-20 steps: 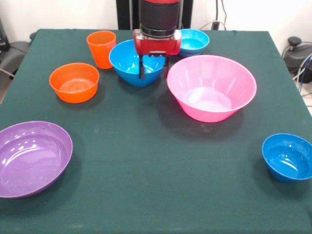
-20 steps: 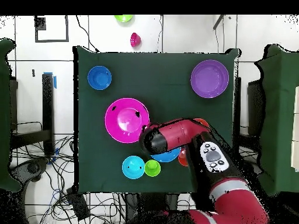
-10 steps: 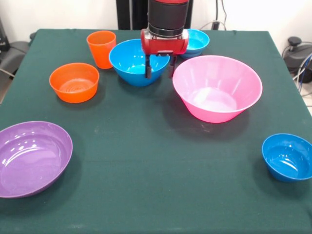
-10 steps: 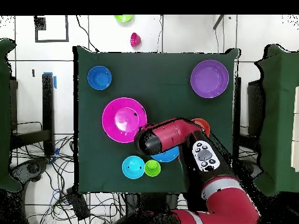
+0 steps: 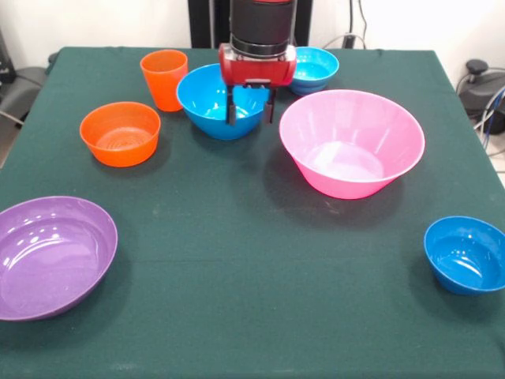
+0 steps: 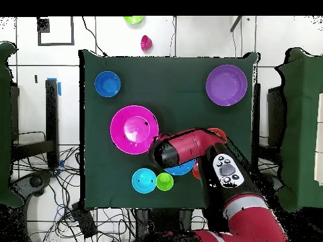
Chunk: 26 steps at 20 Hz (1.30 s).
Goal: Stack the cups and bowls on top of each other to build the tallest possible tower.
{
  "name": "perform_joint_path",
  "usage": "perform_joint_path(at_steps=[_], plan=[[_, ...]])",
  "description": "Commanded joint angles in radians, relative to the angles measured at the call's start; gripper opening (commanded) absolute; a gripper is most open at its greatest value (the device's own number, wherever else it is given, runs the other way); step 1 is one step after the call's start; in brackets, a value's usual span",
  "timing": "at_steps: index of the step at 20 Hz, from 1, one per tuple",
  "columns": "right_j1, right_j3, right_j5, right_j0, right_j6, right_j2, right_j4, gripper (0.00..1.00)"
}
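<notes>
My gripper point(image 5: 250, 113) hangs open at the right rim of the medium blue bowl point(image 5: 211, 99), one finger over the bowl and the other just outside it, holding nothing. Right of it stands the huge pink bowl point(image 5: 351, 142). The orange cup point(image 5: 164, 79) is left of the blue bowl, and the small orange bowl point(image 5: 120, 133) stands further left. The cyan bowl point(image 5: 316, 67) sits behind the arm, the purple bowl point(image 5: 51, 257) front left, the dark blue bowl point(image 5: 467, 254) front right. The lime green cup point(image 6: 164, 181) shows only from overhead, beside the cyan bowl point(image 6: 143, 181).
Every bowl and cup stands apart on the green table point(image 5: 260, 300). Off the table in the overhead view lie a small lime green thing point(image 6: 133, 19) and a small pink thing point(image 6: 146, 43). Cables run along the floor around the table.
One second ago the pink bowl stood further left; it slid right as the gripper moved against it. Since then the gripper has shifted back left to the blue bowl's rim.
</notes>
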Motion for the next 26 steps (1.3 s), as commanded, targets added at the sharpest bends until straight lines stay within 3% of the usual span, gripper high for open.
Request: perform_joint_path(at_steps=[1, 5, 10, 16, 22, 26], plan=[[-0.076, 0.077, 0.124, -0.031, -0.089, 0.101, 0.068, 1.00], [-0.138, 0.102, 0.172, -0.016, -0.090, 0.102, 0.106, 1.00], [-0.161, 0.119, 0.180, 0.006, -0.068, 0.087, 0.125, 1.00], [-0.138, 0.094, 0.116, 0.105, 0.033, 0.006, 0.064, 1.00], [-0.121, 0.080, 0.090, 0.168, 0.075, -0.043, 0.067, 1.00], [-0.097, 0.071, 0.063, 0.178, 0.080, -0.059, 0.073, 1.00]])
